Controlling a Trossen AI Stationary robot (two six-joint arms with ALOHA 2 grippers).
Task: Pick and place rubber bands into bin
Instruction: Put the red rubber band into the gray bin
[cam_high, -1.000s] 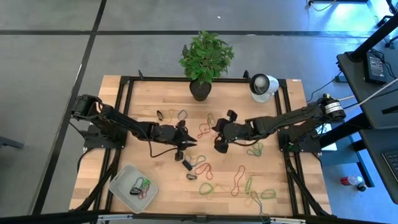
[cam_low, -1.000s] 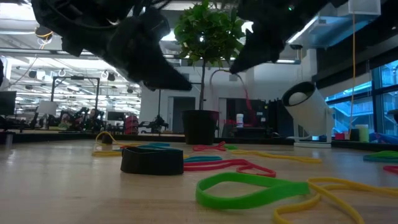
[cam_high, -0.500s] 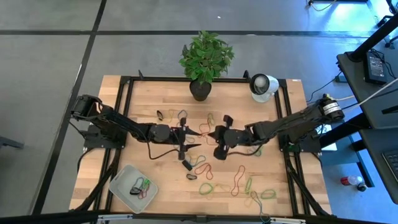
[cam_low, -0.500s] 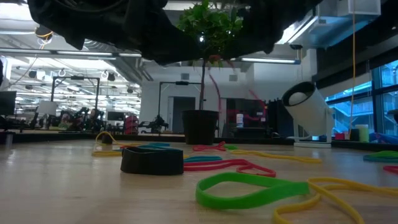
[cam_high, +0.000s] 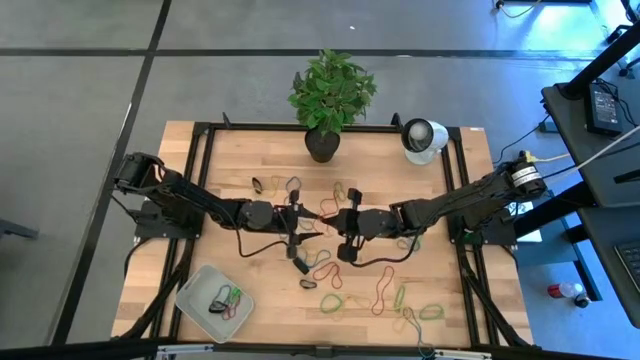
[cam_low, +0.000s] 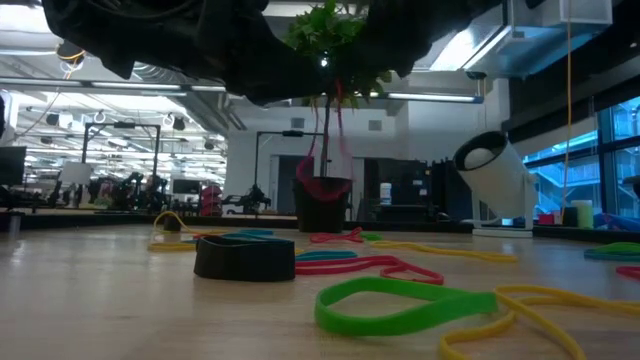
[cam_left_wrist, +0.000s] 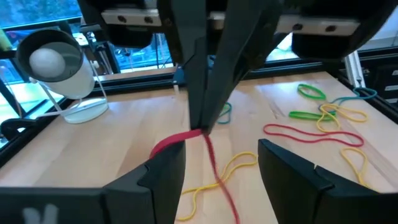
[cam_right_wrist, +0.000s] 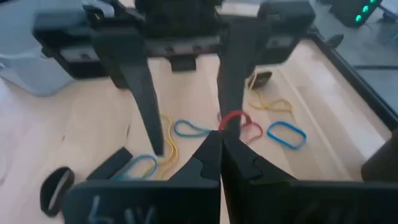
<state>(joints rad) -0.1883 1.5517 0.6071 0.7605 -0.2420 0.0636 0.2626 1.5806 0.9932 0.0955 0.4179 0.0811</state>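
We see the bin (cam_high: 213, 299) at the near left corner of the surface (cam_high: 240, 150). Mid-surface, the right tool (cam_high: 338, 221) pinches a red band (cam_left_wrist: 186, 138), and the left tool (cam_high: 303, 222) stands open around it.

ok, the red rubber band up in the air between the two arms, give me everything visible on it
The thin red rubber band is a floppy rubbery loop, lifted off the wooden table near its middle. The right gripper has its fingers shut on it, pinching it at the tips. From there it hangs slack; in the low view it droops as a narrow loop in front of the plant pot. The left gripper faces it with fingers open on either side, one of them against it. Loose bands lie on the table below.
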